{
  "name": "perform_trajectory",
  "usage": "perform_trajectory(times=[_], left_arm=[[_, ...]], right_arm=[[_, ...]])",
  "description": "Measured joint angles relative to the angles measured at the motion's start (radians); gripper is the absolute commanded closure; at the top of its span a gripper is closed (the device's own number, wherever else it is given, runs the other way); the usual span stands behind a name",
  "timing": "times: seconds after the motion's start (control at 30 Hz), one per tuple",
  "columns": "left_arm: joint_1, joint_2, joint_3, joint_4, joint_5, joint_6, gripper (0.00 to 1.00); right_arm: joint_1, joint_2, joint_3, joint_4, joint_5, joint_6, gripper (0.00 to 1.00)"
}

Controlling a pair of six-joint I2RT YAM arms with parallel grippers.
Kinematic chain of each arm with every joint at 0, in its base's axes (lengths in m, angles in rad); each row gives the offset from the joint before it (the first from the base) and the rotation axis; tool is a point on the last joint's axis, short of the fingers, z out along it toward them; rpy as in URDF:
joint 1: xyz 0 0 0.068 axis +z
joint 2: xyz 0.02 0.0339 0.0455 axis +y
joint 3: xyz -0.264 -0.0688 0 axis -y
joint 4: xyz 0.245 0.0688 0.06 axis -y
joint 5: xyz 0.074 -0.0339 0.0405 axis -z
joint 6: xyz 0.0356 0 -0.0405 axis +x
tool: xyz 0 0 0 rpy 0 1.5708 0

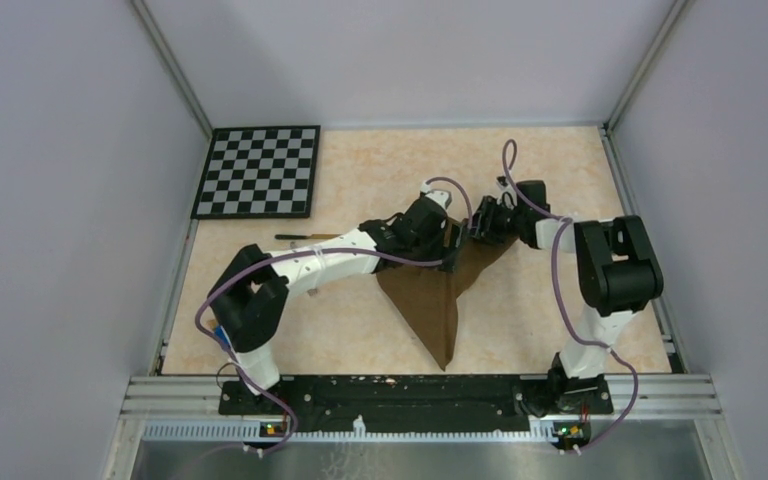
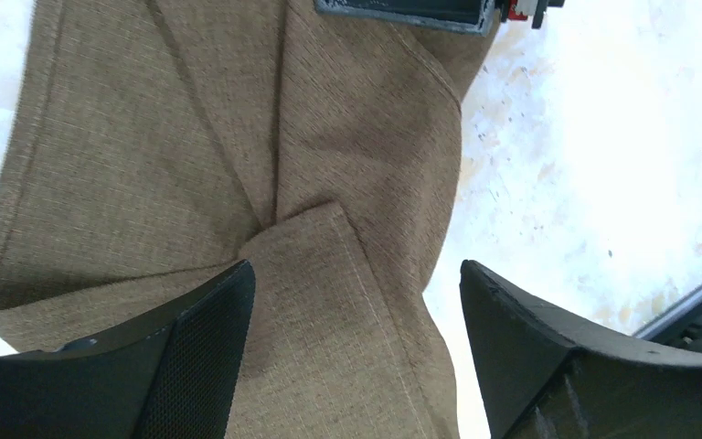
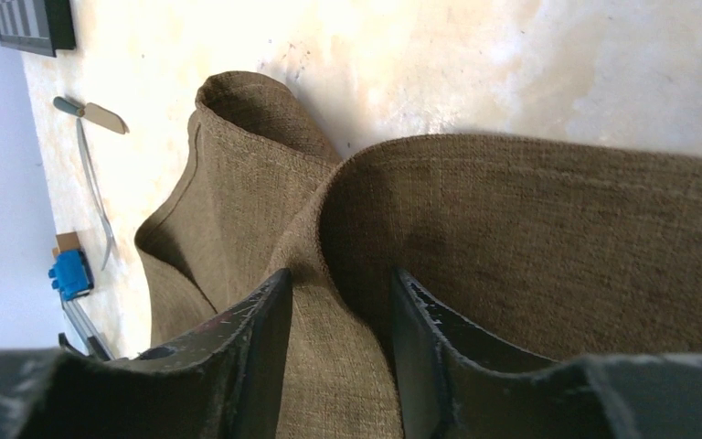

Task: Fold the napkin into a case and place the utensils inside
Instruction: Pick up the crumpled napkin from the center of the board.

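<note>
The right gripper (image 3: 340,274) has its fingers apart astride a raised napkin (image 3: 530,247) fold — the left gripper (image 2: 356,265) is spread wide above it.

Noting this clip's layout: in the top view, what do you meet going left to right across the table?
The checkerboard → napkin → right arm's elbow. Left out: the utensils, whose span overlaps the board's; left gripper and right gripper, both over the napkin's far edge.
</note>
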Motion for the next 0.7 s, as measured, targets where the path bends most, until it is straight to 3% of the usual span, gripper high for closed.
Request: perform_trajectory(times=[0.2, 0.37, 0.63, 0.7], left_arm=[[0.000, 0.057, 0.062, -0.066, -0.031, 0.010, 0.16], [0.000, 0.187, 0.161, -0.122, -0.032, 0.022, 0.22], [0.000, 0.223, 0.131, -0.163, -0.030, 0.002, 0.45], [0.000, 0.218, 0.093, -0.145, -0.035, -0.002, 0.64]], right_arm=[[0.010, 0.028, 0.008, 0.030, -0.039, 0.006, 0.84], [0.014, 0.029, 0.008, 0.044, -0.045, 0.012, 0.97], [0.014, 0.029, 0.007, 0.043, -0.040, 0.011, 1.00], [0.014, 0.029, 0.007, 0.042, -0.041, 0.011, 1.00]])
